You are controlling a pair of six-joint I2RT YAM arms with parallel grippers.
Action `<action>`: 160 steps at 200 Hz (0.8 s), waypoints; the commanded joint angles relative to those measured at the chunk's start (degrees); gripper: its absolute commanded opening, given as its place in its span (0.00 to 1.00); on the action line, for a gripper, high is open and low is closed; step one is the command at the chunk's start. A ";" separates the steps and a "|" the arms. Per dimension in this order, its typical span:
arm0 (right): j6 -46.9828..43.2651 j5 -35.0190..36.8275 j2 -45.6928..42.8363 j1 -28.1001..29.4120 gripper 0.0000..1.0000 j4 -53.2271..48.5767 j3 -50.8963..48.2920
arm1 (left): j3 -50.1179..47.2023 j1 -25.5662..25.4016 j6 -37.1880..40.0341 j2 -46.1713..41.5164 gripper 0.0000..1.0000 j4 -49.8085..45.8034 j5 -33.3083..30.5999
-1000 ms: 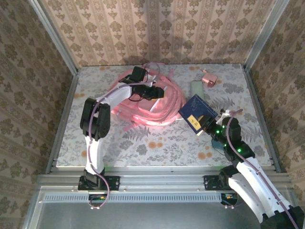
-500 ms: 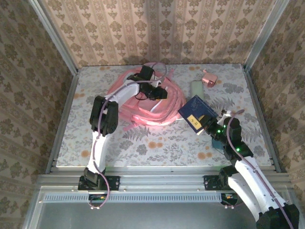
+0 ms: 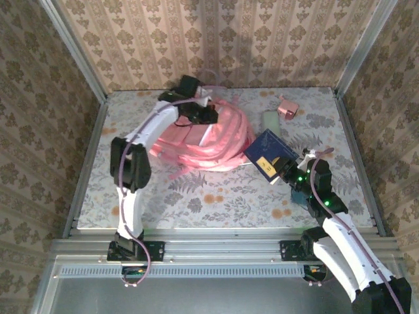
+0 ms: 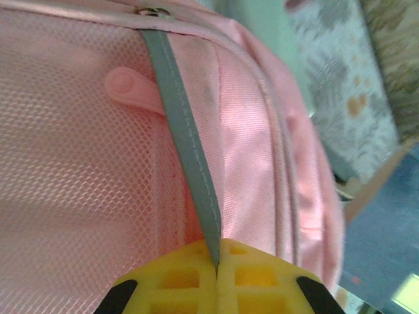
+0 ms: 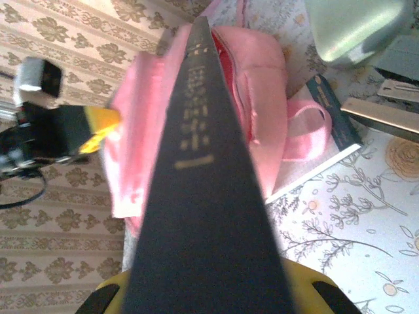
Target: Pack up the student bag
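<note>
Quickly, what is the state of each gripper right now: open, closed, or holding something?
Left gripper: closed on the thin grey fabric strap of the large pink fabric backpack.
Right gripper: closed, holding the dark blue rectangular book.

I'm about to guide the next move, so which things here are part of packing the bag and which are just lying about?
In the job: student bag; its grey strap, pinched in the left end effector; dark blue book, gripped by the right end effector.
Lying about for now: small pink box; pale green case, both untouched on the table.
</note>
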 commanded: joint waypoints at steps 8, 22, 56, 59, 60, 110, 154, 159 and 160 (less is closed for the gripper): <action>0.18 -2.10 2.34 -0.37 0.00 5.61 2.09 | -3.69 6.71 -4.14 -9.63 0.00 5.63 9.92; 1.40 -4.61 4.89 -0.27 0.00 9.36 2.51 | -4.27 8.71 -5.98 -10.26 0.00 7.79 14.62; 0.87 -10.23 11.35 2.33 0.00 14.14 6.72 | -2.24 10.09 -6.19 -10.78 0.00 7.32 19.04; 0.68 -10.41 11.99 2.79 0.00 14.18 7.19 | -2.02 10.17 -6.28 -10.86 0.00 7.31 19.23; 0.60 -10.46 12.17 2.93 0.00 14.18 7.43 | -1.97 10.17 -6.26 -10.87 0.00 7.31 19.27; 1.73 -8.45 23.37 10.47 0.00 17.06 14.61 | -0.92 10.63 -8.40 -12.30 0.00 8.89 21.26; 7.88 -7.60 37.64 14.18 0.00 26.00 22.29 | -4.15 12.00 -13.50 -16.21 0.00 14.58 21.41; 8.14 -6.69 39.07 15.02 0.00 26.24 23.55 | -4.28 12.17 -13.99 -16.52 0.00 15.14 21.51; 8.16 -6.50 39.42 15.15 0.00 26.32 23.78 | -4.32 12.27 -14.11 -16.60 0.00 15.26 21.59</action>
